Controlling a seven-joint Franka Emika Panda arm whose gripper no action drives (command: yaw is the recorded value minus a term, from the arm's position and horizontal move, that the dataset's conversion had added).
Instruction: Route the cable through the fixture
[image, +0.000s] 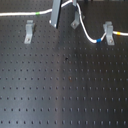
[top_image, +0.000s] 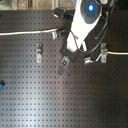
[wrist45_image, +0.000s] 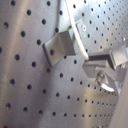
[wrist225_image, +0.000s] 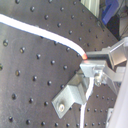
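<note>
We see the fingers (wrist225_image: 89, 59) closed on the cable (wrist225_image: 40, 31) in the second wrist view, the white line pinched between them where it arrives across the black perforated tabletop (wrist225_image: 30, 75). Just past the fingers the cable bends and runs down beside a small metal bracket (wrist225_image: 70, 95) bolted to the board, though we cannot tell whether it sits inside the bracket's slot or only alongside it. In the first wrist view the same bracket (wrist45_image: 62, 44) shows with the cable (wrist45_image: 79, 37) lying against its face, close by the fingers (wrist45_image: 100, 62). In the first exterior view the cable (image: 89, 34) comes in from the first exterior view's left with a green band (image: 40, 11), passes behind the arm (image: 56, 12), then loops down and across to a bracket (image: 107, 29) that stands off to one side of the fingers, where a blue band (image: 100, 39) and a yellow band (image: 117, 32) show. Another bracket (image: 29, 31) stands well apart on the other side, away from the cable. In the second exterior view the arm (top_image: 82, 25) hides much of the middle of the cable (top_image: 25, 33).
</note>
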